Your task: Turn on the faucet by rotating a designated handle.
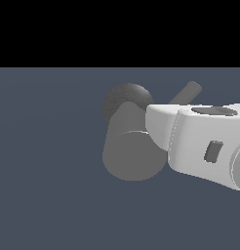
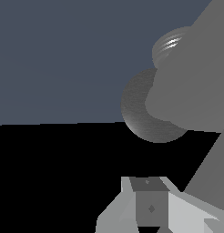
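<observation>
The faucet (image 1: pixel 134 154) is a thick matte grey cylinder with its flat round end toward the exterior camera and a darker dome base (image 1: pixel 126 100) behind it. The handle (image 1: pixel 187 93), a slim grey rod, sticks out toward the exterior view's upper right, just above the white hand. My gripper (image 1: pixel 153 124) comes in from the exterior view's right, its front end against the cylinder's side below the handle. Its fingertips are hidden there. In the wrist view one finger (image 2: pixel 150 202) shows, with the dome base (image 2: pixel 148 113) and the faucet body (image 2: pixel 191 95) beyond it.
A flat blue-grey floor (image 1: pixel 49 161) surrounds the faucet, with black background above it. A large grey slanted surface (image 2: pixel 216 154) fills one side of the wrist view very close to the camera; what it belongs to is unclear.
</observation>
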Available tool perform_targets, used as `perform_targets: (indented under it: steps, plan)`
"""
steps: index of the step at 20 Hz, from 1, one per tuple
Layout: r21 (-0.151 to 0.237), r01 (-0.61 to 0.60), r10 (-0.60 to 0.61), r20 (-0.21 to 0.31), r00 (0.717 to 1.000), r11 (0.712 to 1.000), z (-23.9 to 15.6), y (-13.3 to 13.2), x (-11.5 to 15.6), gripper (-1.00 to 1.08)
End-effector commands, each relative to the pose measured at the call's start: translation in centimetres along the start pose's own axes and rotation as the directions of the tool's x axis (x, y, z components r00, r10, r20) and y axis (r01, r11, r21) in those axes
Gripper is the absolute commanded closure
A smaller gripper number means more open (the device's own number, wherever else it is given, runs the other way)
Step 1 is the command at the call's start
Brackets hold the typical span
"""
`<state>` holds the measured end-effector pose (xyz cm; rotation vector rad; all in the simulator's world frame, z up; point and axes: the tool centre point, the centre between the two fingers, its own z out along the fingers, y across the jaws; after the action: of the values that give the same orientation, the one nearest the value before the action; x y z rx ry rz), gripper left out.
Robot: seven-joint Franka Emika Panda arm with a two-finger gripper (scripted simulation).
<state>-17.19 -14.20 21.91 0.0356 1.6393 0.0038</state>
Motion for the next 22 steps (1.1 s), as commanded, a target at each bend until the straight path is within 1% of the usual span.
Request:
perform_targets:
  steps: [1, 22]
  plan:
    - [0.001, 0.0, 0.0, 0.003, 1.0, 1.0, 0.0, 0.4, -0.3, 1.08]
    - [-0.004, 0.01, -0.01, 0.061, 0.998, 1.0, 0.2, 6.0, -5.5, 1.08]
